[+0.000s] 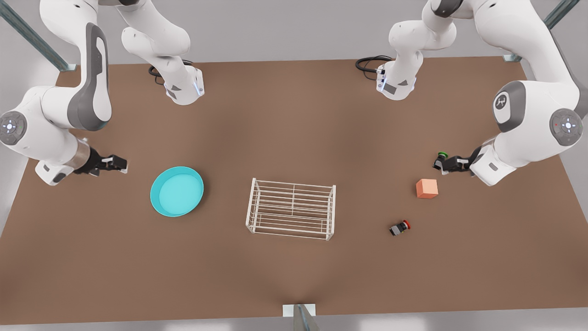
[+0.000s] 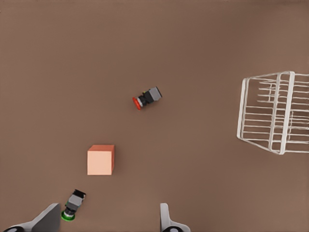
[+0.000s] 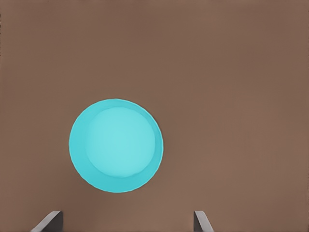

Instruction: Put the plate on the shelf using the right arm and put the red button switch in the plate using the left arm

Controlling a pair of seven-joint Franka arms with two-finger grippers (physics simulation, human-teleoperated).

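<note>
The cyan plate (image 1: 177,191) (image 3: 116,145) lies flat on the brown table, on the front view's left. My right gripper (image 1: 120,164) (image 3: 125,220) hovers open just beside it, holding nothing. The white wire shelf (image 1: 291,209) (image 2: 270,112) stands at the table's middle. On the front view's right, the red button switch (image 1: 399,227) (image 2: 147,98) lies on its side between the shelf and the orange cube. My left gripper (image 1: 441,163) (image 2: 108,220) hangs open and empty above the table beyond the cube, well apart from the red switch.
An orange cube (image 1: 426,188) (image 2: 101,160) sits between the left gripper and the red switch. A green-capped switch (image 1: 442,155) (image 2: 72,205) lies right under one left finger (image 2: 48,218). Both arm bases stand at the table's far edge.
</note>
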